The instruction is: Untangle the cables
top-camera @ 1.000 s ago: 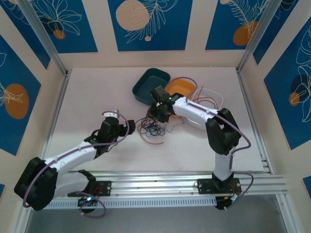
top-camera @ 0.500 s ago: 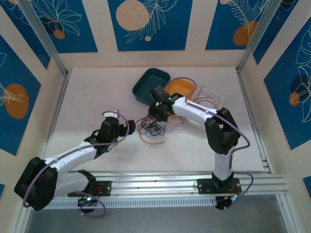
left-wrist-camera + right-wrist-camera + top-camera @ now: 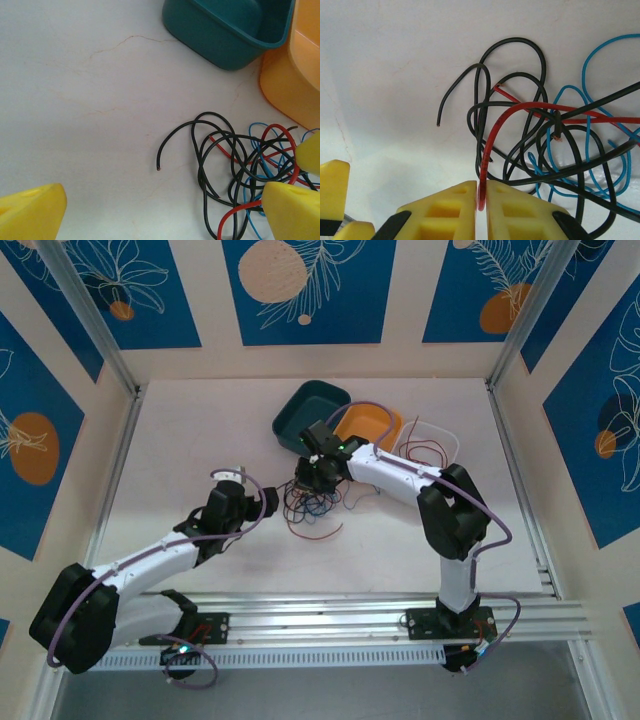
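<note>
Cables (image 3: 312, 505) lie in a loose tangle of red, black and blue on the worktop (image 3: 200, 430), just on the near side of the teal tub (image 3: 310, 412). Right fingers (image 3: 470, 206) sit between tub and tangle, pinched narrow on one red cable (image 3: 489, 145) that arches out of the heap. Left fingers (image 3: 262, 503) are farther from the tub, at the tangle's left edge, spread wide and holding nothing.

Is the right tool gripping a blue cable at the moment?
No, the right tool pinches the red cable; the blue cable lies loose beside it.
</note>
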Robot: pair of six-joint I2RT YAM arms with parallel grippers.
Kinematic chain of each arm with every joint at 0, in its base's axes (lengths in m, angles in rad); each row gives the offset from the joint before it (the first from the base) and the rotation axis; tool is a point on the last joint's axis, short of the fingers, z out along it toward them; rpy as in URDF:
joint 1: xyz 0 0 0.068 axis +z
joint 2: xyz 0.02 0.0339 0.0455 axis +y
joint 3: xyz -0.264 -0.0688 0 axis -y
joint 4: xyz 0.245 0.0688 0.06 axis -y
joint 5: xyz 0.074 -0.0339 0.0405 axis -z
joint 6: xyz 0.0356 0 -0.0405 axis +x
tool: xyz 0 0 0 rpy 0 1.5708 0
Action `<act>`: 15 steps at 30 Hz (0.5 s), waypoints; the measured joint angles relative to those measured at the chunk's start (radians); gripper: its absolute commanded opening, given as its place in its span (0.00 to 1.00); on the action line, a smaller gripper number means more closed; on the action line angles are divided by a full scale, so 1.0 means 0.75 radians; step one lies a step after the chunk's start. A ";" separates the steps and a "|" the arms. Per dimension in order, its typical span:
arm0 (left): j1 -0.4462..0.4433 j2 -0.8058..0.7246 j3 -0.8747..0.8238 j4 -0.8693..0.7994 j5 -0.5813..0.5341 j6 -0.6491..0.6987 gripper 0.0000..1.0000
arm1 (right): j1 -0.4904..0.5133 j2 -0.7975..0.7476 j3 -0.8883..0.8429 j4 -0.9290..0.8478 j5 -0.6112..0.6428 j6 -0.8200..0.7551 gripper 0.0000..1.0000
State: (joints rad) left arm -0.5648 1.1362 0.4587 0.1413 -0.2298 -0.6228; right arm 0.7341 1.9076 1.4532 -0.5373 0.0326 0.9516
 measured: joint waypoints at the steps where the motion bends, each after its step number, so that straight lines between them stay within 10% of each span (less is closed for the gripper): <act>1: 0.000 0.000 0.000 -0.001 0.000 -0.001 1.00 | 0.000 0.007 0.003 0.001 -0.003 0.001 0.19; 15: 0.001 0.017 0.000 -0.002 0.000 -0.001 1.00 | 0.005 0.094 0.065 0.003 -0.033 -0.025 0.09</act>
State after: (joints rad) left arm -0.5640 1.1488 0.4587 0.1402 -0.2298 -0.6231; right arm 0.7380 1.9781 1.5021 -0.5350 0.0078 0.9325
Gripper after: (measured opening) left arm 0.998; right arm 0.117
